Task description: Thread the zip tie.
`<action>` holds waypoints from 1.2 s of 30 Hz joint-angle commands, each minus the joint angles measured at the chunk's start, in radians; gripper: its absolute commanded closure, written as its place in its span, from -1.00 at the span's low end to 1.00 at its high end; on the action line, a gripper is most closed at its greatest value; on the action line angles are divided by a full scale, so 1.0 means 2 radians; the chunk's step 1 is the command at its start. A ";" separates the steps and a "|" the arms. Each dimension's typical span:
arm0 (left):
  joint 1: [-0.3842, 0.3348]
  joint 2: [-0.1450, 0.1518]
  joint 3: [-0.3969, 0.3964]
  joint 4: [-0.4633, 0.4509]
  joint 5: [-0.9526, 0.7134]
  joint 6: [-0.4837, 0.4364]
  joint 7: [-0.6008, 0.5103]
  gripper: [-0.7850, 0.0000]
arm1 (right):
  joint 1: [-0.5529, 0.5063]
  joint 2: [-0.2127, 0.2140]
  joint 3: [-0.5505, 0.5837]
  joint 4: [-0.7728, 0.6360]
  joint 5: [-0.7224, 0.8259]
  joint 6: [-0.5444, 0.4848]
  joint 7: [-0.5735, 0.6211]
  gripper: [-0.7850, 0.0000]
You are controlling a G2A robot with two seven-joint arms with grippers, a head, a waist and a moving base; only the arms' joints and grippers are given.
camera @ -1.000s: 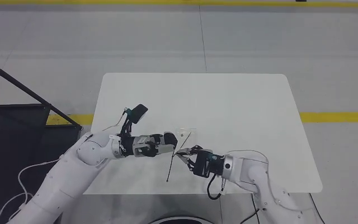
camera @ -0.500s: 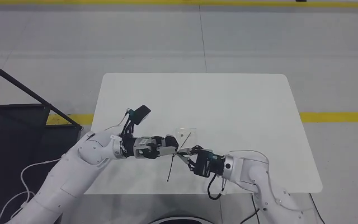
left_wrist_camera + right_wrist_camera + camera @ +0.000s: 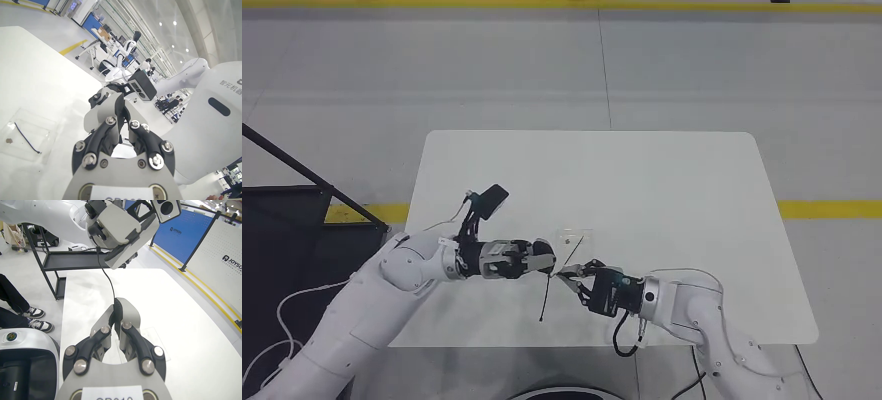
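Table [image 3: 37, 75], bag [image 3: 40, 126] (zip tie [image 3: 25, 138] inside, seemingly)

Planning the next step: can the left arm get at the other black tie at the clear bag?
Probably not yet. The way to the other tie looks free, but the left gripper is shut on the zip tie that the right gripper also holds.

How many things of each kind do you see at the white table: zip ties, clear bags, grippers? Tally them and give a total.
Zip ties: 2 (held zip tie in the right gripper, spare zip tie in the clear bag)
Clear bags: 1
Grippers: 2 (left gripper, right gripper)
Total: 5
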 commanded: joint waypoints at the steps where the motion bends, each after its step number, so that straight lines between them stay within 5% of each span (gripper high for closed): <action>1: 0.003 -0.001 -0.006 0.001 0.013 -0.002 0.018 1.00 | 0.000 0.000 0.000 0.000 0.000 -0.001 0.000 1.00; 16: 0.023 -0.009 -0.033 0.006 0.071 -0.006 0.112 1.00 | 0.007 0.004 -0.007 -0.003 -0.015 -0.045 -0.043 1.00; 36: 0.026 -0.016 -0.041 0.024 0.080 -0.002 0.126 1.00 | -0.001 0.014 -0.004 -0.019 -0.080 -0.058 -0.154 1.00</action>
